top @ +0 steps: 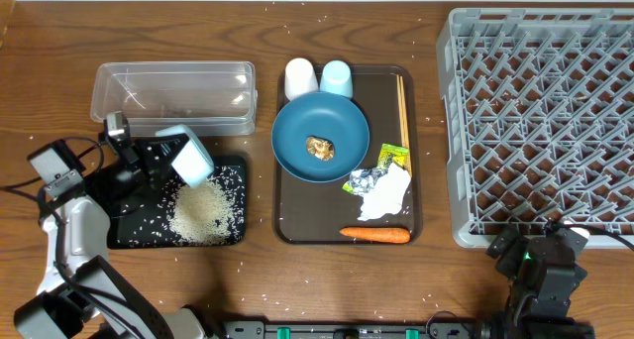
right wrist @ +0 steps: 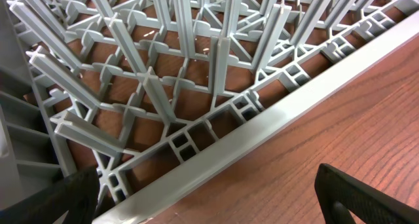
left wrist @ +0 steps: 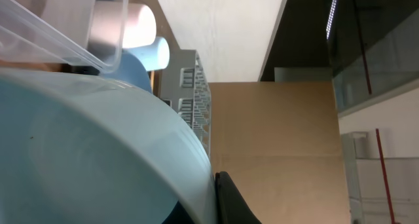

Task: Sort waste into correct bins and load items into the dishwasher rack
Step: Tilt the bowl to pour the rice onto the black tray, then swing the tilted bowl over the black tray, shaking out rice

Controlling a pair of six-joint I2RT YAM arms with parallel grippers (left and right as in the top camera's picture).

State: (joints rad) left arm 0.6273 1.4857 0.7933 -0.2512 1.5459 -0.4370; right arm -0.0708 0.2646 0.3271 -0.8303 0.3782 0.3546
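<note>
My left gripper (top: 149,153) is shut on the white bowl with pale-blue rim (top: 191,157), tipped over the black tray (top: 129,235), where loose rice (top: 205,210) lies; the bowl (left wrist: 85,152) fills the left wrist view. The clear tub (top: 173,96) stands behind. The dark-blue plate (top: 342,131) holds a brown food lump (top: 320,148). A white cup (top: 300,78), light-blue cup (top: 337,78), chopsticks (top: 402,106), packet (top: 393,161), foil ball (top: 365,180), napkin (top: 388,195) and carrot (top: 374,235) lie on the brown tray. My right gripper (right wrist: 209,204) is open and empty at the grey rack's (top: 545,121) front edge.
The brown serving tray (top: 287,220) sits between the black tray and the rack. Stray rice grains dot the black tray. The rack's grey rim (right wrist: 275,126) crosses the right wrist view, with bare wood in front of it.
</note>
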